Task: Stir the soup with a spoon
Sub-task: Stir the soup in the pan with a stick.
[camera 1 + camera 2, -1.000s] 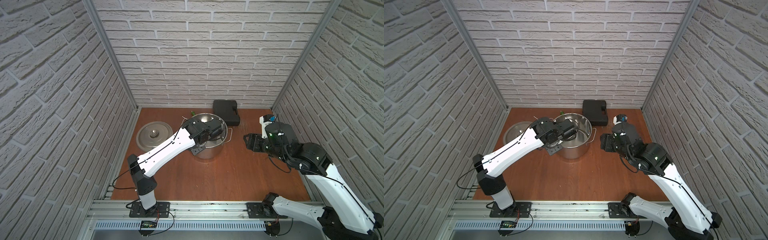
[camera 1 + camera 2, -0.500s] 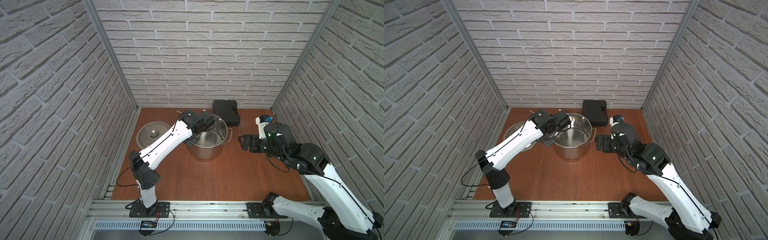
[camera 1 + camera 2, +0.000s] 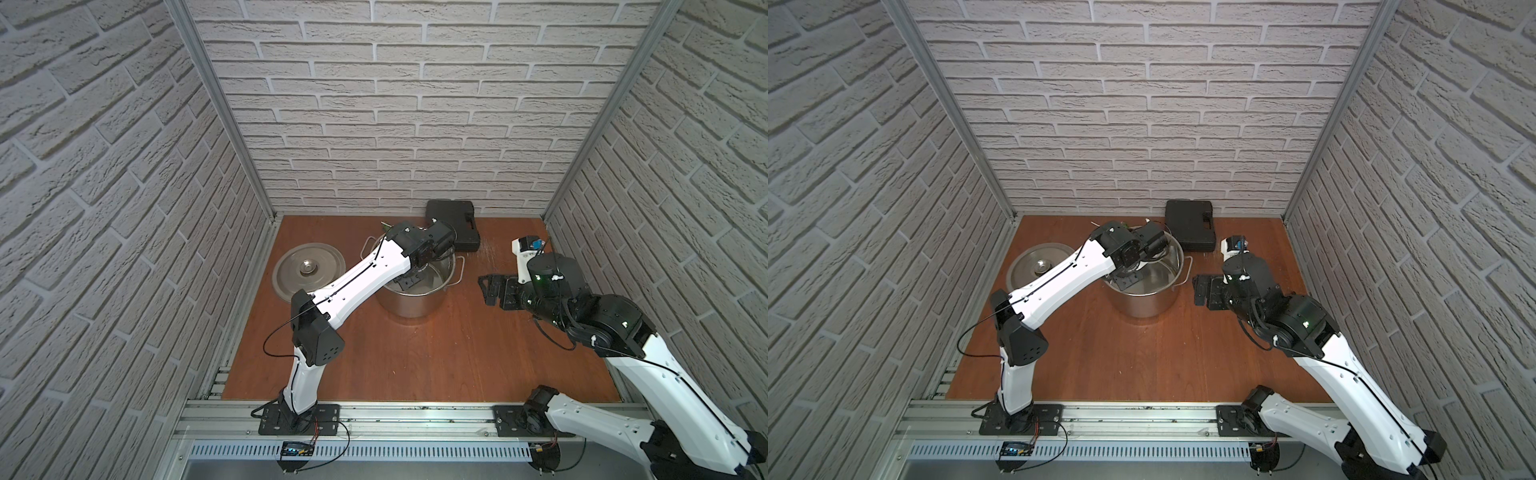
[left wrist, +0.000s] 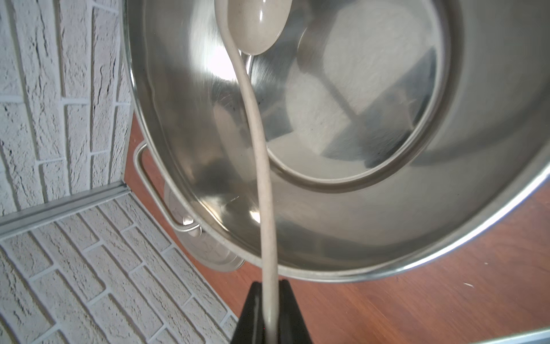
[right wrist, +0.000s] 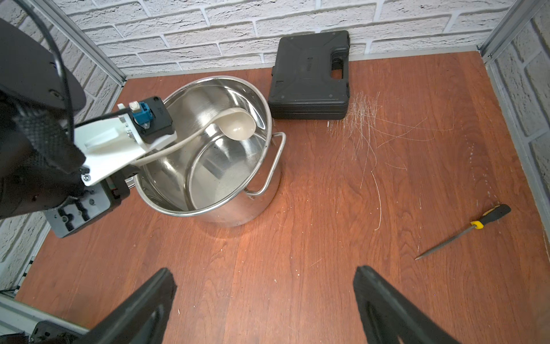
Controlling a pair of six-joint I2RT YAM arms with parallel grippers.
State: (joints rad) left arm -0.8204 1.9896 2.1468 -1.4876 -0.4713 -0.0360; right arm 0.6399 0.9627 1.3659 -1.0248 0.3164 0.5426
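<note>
Left end effector (image 4: pixel 270 286) is clenched on the spoon (image 5: pixel 238 125) by its handle. The spoon's bowl hangs inside the steel pot (image 5: pixel 238 214), near the wall on the side of the black case (image 3: pixel 453 224). Half a second ago this wrist hung over the lid-side rim; it has swung toward the case. Right end effector (image 5: pixel 263 269) is spread wide and empty, clear of the pot's handle. The lid (image 3: pixel 309 266) lies just beside the pot, and bare surface (image 3: pixel 415 361) stretches in front.
</note>
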